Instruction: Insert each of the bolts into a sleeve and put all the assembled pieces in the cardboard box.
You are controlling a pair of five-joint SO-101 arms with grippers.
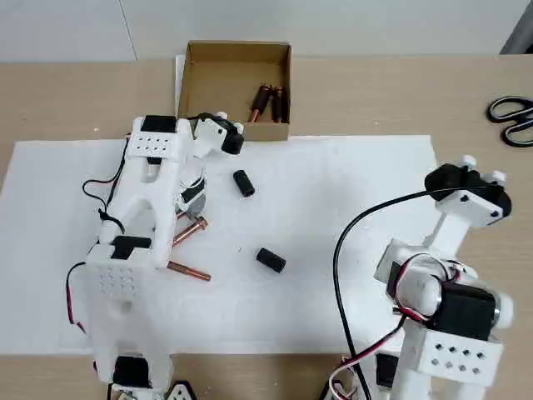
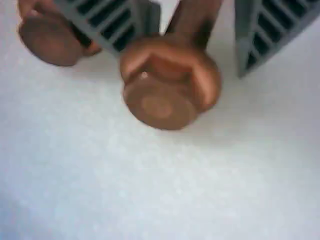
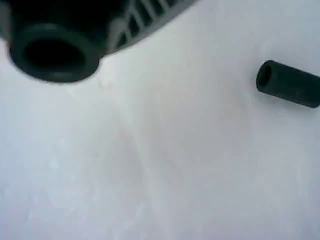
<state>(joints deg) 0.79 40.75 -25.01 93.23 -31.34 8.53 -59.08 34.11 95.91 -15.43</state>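
- The left gripper (image 2: 197, 40) sits low over the white sheet (image 1: 350, 275). Its jaws are apart, one on each side of a copper bolt (image 2: 167, 85) and not pinching its shank. It looks lined up to pick the bolt up.
- A second bolt (image 2: 50, 40) lies just beside that one. A third bolt (image 1: 188, 271) rests nearer the arm's base.
- One loose sleeve (image 1: 243, 183) lies just right of the left arm and another sleeve (image 1: 271, 260) lies nearer mid-sheet, both apart from the bolts.
- The cardboard box (image 1: 200, 92) stands at the sheet's far edge. It holds assembled pieces (image 1: 269, 104) bunched against its right wall, and the rest of its floor is bare.
- The right gripper (image 1: 462, 179) hangs over the sheet's right edge. It seems clamped on a held sleeve (image 3: 55, 50) with the bore facing out, probably so a bolt can be fed in.
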